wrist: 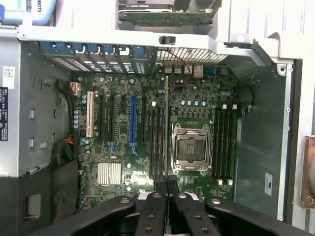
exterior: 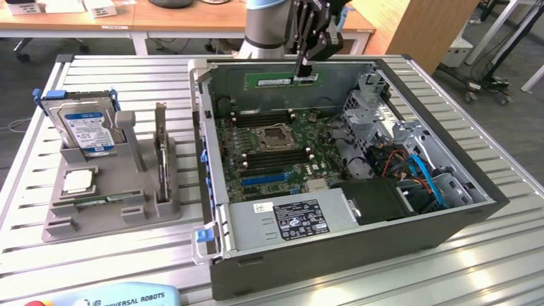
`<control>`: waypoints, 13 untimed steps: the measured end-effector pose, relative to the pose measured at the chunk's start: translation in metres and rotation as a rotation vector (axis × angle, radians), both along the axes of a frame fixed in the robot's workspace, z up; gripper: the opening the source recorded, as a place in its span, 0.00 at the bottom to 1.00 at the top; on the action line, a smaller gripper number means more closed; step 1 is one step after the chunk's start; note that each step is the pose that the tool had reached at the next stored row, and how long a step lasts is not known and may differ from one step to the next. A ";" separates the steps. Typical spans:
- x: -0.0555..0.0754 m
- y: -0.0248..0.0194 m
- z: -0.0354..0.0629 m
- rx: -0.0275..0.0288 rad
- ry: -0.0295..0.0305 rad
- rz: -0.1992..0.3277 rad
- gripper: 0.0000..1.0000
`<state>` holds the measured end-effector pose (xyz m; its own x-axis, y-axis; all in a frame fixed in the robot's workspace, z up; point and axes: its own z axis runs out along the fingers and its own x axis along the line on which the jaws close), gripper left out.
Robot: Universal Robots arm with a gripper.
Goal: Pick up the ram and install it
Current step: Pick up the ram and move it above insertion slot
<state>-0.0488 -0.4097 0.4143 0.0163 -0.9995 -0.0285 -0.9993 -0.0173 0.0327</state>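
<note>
Ram pinched tight in the gripper, high over the open computer. Best kept level and lined up with an empty slot, probably lowered slowly.

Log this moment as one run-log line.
gripper: shut on ram | ram: held above motherboard of open computer case, not yet in a slot
</note>
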 end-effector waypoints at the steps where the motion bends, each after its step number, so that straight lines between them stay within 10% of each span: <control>1: 0.000 0.0000 -0.0017 0.0000 0.0001 -0.002 0.11; 13: 0.000 0.0000 -0.0202 -0.0001 0.0000 -0.032 0.11</control>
<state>-0.0487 -0.4097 0.3941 -0.0154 -0.9995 -0.0284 -0.9994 0.0144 0.0327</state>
